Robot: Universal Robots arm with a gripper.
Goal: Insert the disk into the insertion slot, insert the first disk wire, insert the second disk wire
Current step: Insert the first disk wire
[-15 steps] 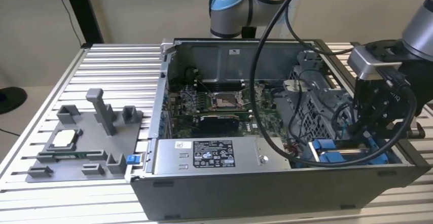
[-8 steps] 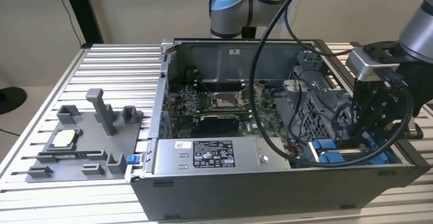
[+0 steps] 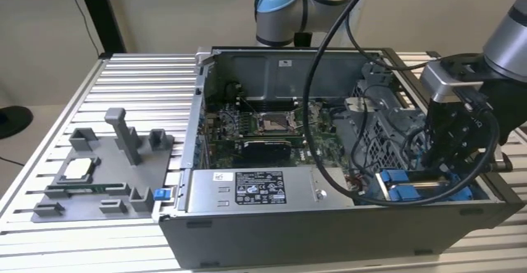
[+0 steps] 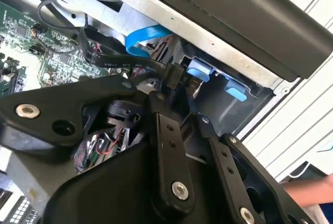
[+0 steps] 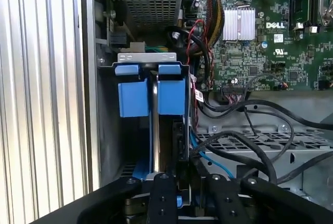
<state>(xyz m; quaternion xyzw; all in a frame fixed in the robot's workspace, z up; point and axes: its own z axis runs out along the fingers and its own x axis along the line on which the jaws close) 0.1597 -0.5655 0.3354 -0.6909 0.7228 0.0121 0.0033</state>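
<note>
With the blue-framed disk [image 5: 138, 96] seated in the insertion slot [image 5: 151, 57], the end effector [image 4: 178, 102] grips a black wire connector [image 4: 174, 73] close beside it.

Grey sheet-metal drive bay [image 5: 151, 57] hemmed in: dark case side wall [image 5: 89, 104] just beside one flank, tangle of black cables [image 5: 244, 146] over perforated grey metal cage [image 5: 291, 146] on other. Blue plastic carrier frames [image 5: 133, 98] fill bay mouth. Open room above green motherboard [image 3: 231, 125], crossed by thick black arm cable [image 3: 307, 100]. Slatted aluminium table [image 3: 140, 75] passable around grey moulded fixture tray [image 3: 107, 165].
</note>
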